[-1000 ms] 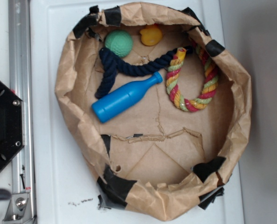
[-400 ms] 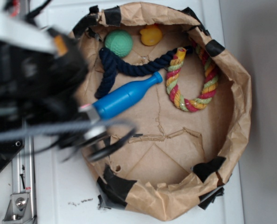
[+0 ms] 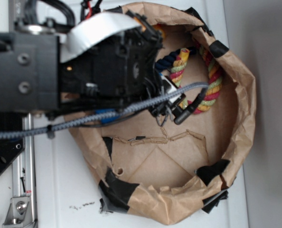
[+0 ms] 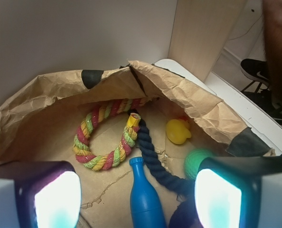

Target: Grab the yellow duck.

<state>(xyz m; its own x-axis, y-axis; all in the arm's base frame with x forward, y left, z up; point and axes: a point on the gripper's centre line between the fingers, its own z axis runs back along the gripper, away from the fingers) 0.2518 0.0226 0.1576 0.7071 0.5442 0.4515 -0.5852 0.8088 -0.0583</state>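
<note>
The yellow duck [image 4: 178,131] sits on the floor of the brown paper bag [image 4: 179,88] near its far right wall, in the wrist view. My gripper [image 4: 136,199] is open, its two lit pads wide apart with nothing between them. It hangs above the blue bottle [image 4: 145,199], well short of the duck. In the exterior view my arm [image 3: 108,71] covers the bag's upper left and hides the duck.
A green ball [image 4: 193,161] lies just right of a navy rope [image 4: 150,156], close to the duck. The red-yellow-green rope ring [image 4: 105,140] lies to the left. The bag's crumpled walls [image 3: 240,109] stand all round. A person's leg [image 4: 278,57] stands beyond the table.
My arm has swung in from the left and now reaches over the bag's upper left, covering the ball, the duck and most of the bottle. The toys have not moved.
</note>
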